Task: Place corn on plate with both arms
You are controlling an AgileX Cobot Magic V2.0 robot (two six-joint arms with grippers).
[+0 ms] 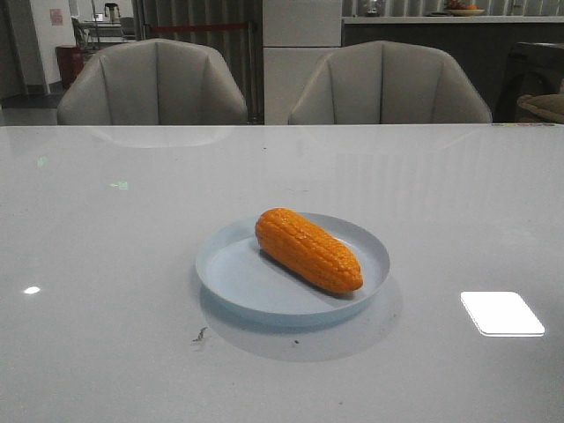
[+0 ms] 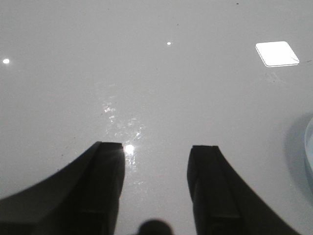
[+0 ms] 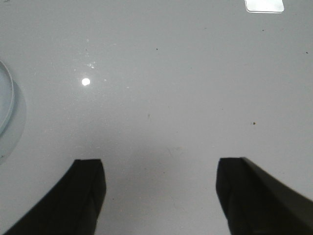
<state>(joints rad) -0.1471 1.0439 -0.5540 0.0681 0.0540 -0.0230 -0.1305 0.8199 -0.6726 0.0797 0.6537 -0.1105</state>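
The orange-yellow corn (image 1: 308,249) lies slantwise on the pale blue plate (image 1: 231,280) in the middle of the table, its tapered end toward the front right. Neither arm shows in the front view. My left gripper (image 2: 156,149) is open and empty over bare table; the plate's rim (image 2: 309,147) just shows at the edge of its view. My right gripper (image 3: 160,164) is open wide and empty over bare table; the plate's rim (image 3: 9,98) shows at the edge of its view. Both grippers are apart from the plate.
The table (image 1: 106,229) is white and glossy, with bright ceiling-light reflections (image 1: 501,313). Two grey chairs (image 1: 152,84) (image 1: 389,84) stand behind its far edge.
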